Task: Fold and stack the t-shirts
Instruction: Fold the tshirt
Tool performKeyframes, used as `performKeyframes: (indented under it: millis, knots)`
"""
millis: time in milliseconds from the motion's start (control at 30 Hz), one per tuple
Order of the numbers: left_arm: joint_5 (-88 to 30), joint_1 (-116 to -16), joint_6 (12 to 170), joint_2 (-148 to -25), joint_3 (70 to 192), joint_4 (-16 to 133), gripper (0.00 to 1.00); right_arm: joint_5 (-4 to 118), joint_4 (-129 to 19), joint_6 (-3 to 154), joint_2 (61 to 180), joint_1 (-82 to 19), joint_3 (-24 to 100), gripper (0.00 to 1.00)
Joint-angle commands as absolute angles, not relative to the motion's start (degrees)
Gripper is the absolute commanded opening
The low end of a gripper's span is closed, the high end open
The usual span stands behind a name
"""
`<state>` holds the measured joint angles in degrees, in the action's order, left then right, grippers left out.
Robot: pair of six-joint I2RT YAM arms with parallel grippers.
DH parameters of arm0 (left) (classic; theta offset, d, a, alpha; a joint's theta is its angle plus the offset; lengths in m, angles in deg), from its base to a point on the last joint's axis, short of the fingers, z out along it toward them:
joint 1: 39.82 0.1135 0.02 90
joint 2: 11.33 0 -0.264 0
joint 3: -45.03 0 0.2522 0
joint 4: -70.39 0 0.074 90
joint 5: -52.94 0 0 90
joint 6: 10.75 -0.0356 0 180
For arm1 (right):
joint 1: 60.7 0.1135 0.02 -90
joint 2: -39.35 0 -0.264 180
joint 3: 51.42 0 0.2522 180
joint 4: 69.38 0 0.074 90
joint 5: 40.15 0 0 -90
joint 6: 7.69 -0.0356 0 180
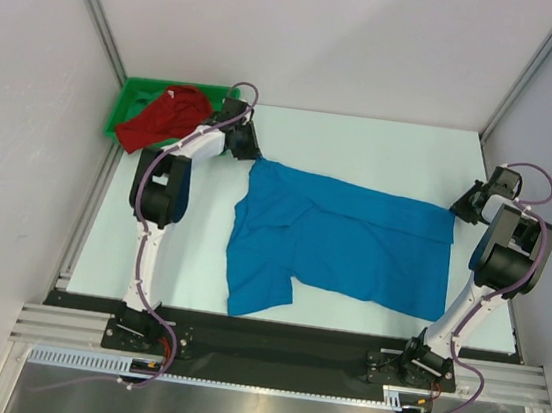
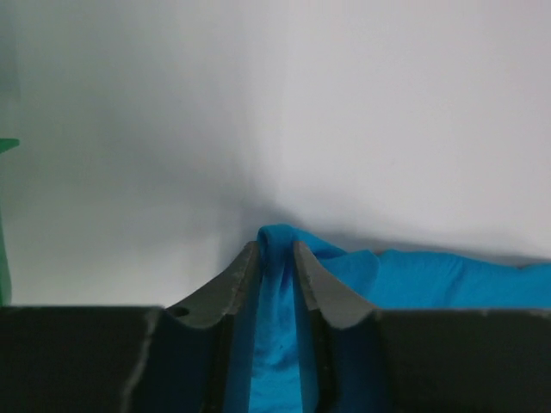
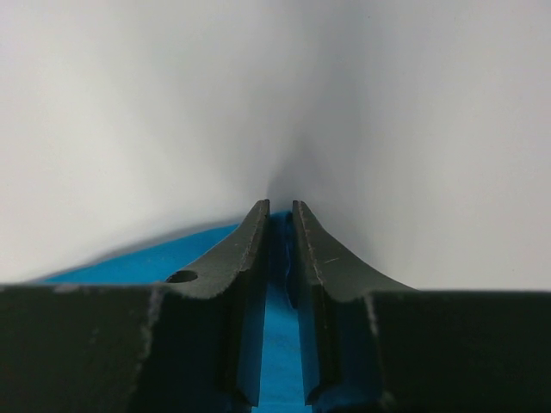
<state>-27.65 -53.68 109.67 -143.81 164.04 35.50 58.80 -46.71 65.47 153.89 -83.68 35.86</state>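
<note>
Blue shirt (image 1: 342,245) spread mostly flat across the middle of white table (image 1: 364,142), rumpled and folded over toward its left side, one sleeve pointing at the near edge. Far left corner pinched in left gripper (image 1: 255,157); from the left wrist, narrow gap between fingers (image 2: 232,288) packed with bunched blue cloth, a tuft poking up above the tips. Far right corner pinched in right gripper (image 1: 457,212); from the right wrist, fingers (image 3: 245,258) nearly together, only a thin strip of blue cloth between them. Far hem drawn in a line from one grip to the other. Red shirt (image 1: 166,117) crumpled in green tray (image 1: 128,100) at the far left corner of table, apart from blue shirt. Hard to tell whether the pinched corners are raised off table or flat on it.
</note>
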Motion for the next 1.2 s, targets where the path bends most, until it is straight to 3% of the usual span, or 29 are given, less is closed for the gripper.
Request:
performKeyframes:
  millis: [0,100,167,200,567,1167]
  knots:
    - [-27.2,-53.4,110.5,-143.3,166.7,35.3,0.25,58.9,-47.0,66.1,153.3,-83.7,35.4,0.22]
    - [-28.2,-53.4,109.9,-142.8,166.7,35.2,0.17,59.0,-47.2,66.1,153.1,-83.7,35.3,0.16]
    - [-29.0,-53.4,109.8,-142.5,166.7,35.2,0.00,58.9,-47.3,66.0,153.1,-83.7,35.1,0.07]
    - [-29.2,-53.4,109.6,-142.4,166.6,35.2,0.00,58.4,-47.3,65.6,153.1,-83.7,35.0,0.00]
    - [-41.4,-53.0,112.7,-135.3,158.0,38.5,0.00,50.1,-50.7,61.7,149.8,-84.4,33.5,0.00]
    - [-38.6,-51.2,111.5,-140.2,163.9,42.5,0.00,52.0,-53.7,59.7,154.8,-82.9,37.8,0.00]
